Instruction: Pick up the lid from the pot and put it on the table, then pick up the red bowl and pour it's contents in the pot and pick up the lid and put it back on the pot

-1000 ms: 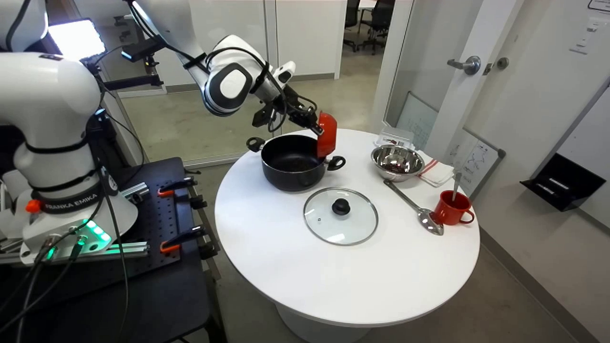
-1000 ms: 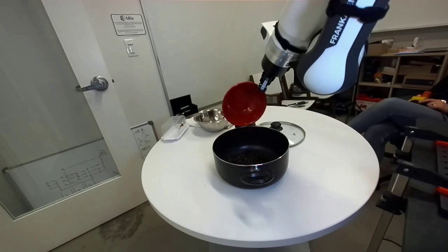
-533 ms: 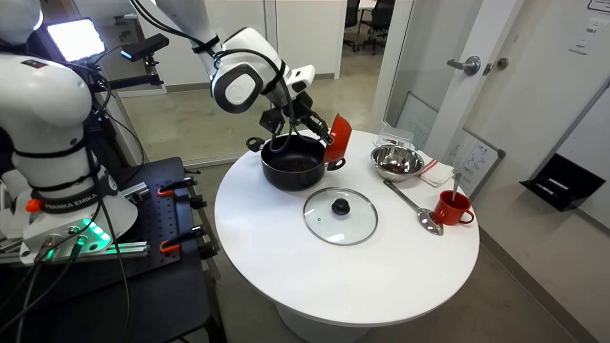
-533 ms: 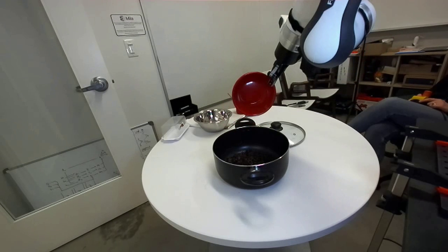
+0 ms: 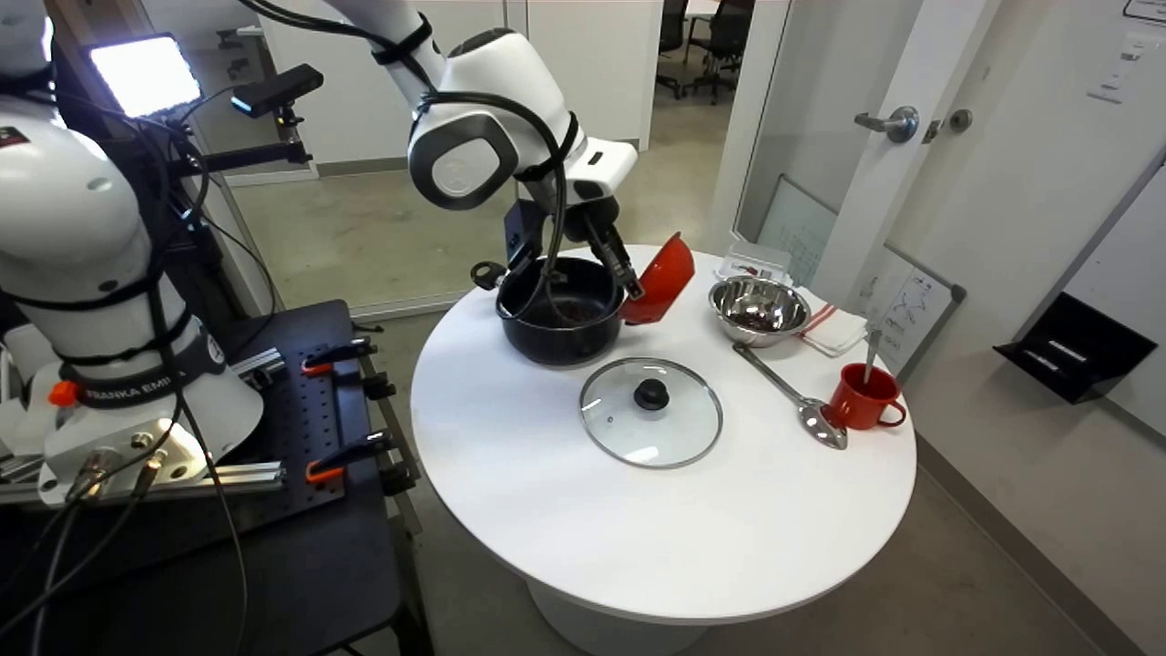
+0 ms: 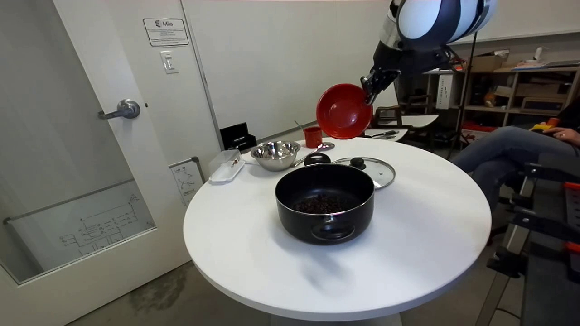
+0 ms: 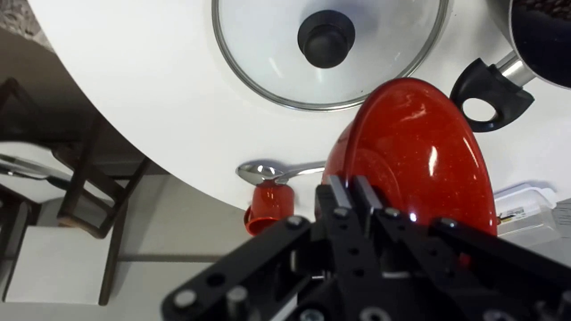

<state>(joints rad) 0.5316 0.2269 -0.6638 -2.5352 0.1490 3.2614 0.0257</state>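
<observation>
Shallow, round, glossy red bowl (image 6: 344, 111): hangs tipped on its side in the air, its inside showing plain red, beside a low, wide black cooking pot (image 6: 290, 219).

Two-fingered black metal gripper (image 7: 351, 187): clamps the red bowl by its rim, one finger inside the wall, one outside.

Bowl in the pinch: looks light and stiff. Its smooth gloss could slip, and a hold at one edge may let it swivel if it lands askew. The rim is probably the right place to hold; a level, base-first landing seems best.

Small, dark, loose pieces (image 6: 321, 204): lie on the pot's floor, which suggests the pour is done or nearly so.

Round clear glass lid with a metal rim (image 5: 651, 416): rests flat on the round white tabletop (image 5: 656, 547), near the pot but apart from it. It looks rigid, probably heavier than the bowl, and could chip or crack if dropped.

Small round black knob (image 7: 326, 42): offers the lid's natural hold, from straight above. Its central seat should balance the load; a firm, centred squeeze suits it.

Looped black side handle (image 7: 497, 90): juts from the pot near the bowl, a likely snag.
</observation>
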